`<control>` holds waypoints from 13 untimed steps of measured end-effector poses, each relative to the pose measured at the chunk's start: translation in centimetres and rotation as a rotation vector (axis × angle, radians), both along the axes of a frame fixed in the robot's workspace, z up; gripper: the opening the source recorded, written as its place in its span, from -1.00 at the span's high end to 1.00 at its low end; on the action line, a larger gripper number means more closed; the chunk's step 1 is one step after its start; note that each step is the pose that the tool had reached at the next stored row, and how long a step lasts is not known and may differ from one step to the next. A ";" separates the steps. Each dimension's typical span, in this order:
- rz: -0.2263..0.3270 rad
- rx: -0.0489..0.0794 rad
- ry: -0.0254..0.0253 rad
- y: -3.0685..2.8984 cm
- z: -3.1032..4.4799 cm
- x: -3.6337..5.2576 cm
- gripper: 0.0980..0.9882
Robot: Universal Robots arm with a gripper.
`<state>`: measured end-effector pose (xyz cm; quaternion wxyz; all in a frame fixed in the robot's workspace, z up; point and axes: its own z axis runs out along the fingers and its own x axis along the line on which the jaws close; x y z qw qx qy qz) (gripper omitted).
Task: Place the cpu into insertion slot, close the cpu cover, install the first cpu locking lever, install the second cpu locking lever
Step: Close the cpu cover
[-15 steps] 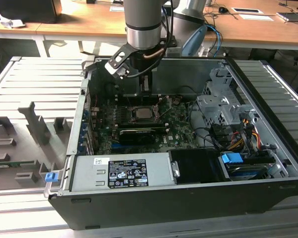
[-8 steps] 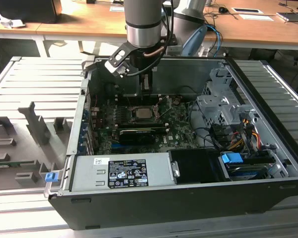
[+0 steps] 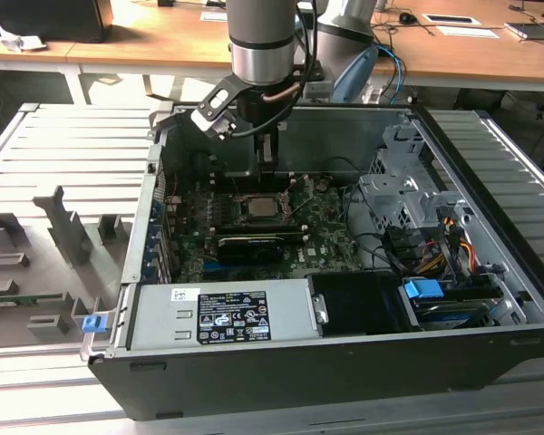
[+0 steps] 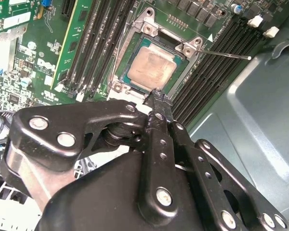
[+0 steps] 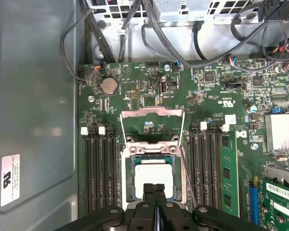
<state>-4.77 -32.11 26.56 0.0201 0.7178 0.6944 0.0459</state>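
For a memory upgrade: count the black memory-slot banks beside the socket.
2: one bank between the cpu and the case wall, the other across the cpu; pincer hides ends.

The computer case (image 3: 344, 376) lay open on the slatted table (image 3: 63, 145), with the motherboard (image 5: 135, 82) on its floor. The cpu (image 5: 154, 173) sat in the insertion slot (image 5: 130, 183), between two banks of memory slots (image 5: 100, 173). The cpu cover (image 5: 151, 114) was swung up off the slot, on the side away from the gripper (image 5: 154, 186), which hung over the chip's opposite edge. In the exterior view, a long card (image 3: 249, 245) lay in front of the slot, and the power supply (image 3: 218, 313) lay nearer than the card.
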 end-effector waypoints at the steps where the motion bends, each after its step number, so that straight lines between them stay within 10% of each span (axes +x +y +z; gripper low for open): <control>1: 0.000 0.000 0.0000 0.00 0.02 0.00 0.98; 13: 0.000 0.000 0.0001 0.02 0.34 0.00 0.98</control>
